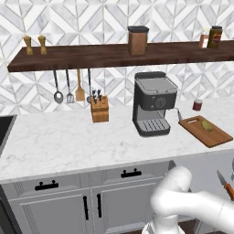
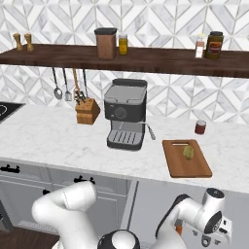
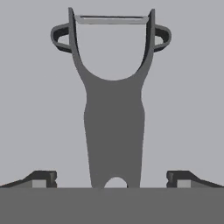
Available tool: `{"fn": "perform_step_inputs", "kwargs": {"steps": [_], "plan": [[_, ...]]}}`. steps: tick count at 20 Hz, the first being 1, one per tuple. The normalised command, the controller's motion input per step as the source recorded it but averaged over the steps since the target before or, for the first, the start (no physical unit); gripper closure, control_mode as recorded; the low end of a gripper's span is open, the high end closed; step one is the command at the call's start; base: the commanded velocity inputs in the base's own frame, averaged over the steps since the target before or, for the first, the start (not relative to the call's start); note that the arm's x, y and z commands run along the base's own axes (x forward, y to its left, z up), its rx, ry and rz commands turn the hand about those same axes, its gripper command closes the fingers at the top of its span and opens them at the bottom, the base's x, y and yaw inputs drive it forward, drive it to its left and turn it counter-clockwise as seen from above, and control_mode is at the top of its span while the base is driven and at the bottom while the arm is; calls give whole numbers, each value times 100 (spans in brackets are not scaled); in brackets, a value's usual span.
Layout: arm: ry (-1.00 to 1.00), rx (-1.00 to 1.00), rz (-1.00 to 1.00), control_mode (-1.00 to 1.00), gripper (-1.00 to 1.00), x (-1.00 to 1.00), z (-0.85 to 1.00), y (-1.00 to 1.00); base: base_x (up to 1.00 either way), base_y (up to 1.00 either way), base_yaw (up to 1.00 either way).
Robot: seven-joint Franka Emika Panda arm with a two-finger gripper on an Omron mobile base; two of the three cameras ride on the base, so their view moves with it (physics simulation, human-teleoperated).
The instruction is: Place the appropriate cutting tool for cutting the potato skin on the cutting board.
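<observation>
In the hand view we see a dark grey Y-shaped peeler lying flat on a grey surface, straight ahead of the end effector, with its handle between the two fingertips and its blade at the far end. The fingertips stand wide apart on both sides of the handle and do not touch it, so the end effector is open.

In the right base view the end effector hangs low, below the desk edge. The cutting board is above it on the desk, and the potato lies on the board's far half.

Beyond the board is a small red can, and to the left of it the coffee machine, then the knife block. In the left base view a knife w/ orange handle shows at the right edge, below desk level.
</observation>
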Motion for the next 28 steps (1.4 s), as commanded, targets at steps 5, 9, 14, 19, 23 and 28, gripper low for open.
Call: {"fn": "perform_step_inputs", "kwargs": {"steps": [5,9,14,19,23,28], "plan": [[-6,1,10,-100,-100,5,-17,-13,0,0,0],[-12,1,10,-100,-100,11,-5,0,0,0,0],[-12,0,6,-100,-100,6,-13,0,0,0,0],[-3,0,1,-100,100,-2,-44,0,0,0,0],[0,0,0,-100,100,-1,-63,0,0,0,0],[0,0,0,-100,100,-59,-74,-5,0,0,0]]}}
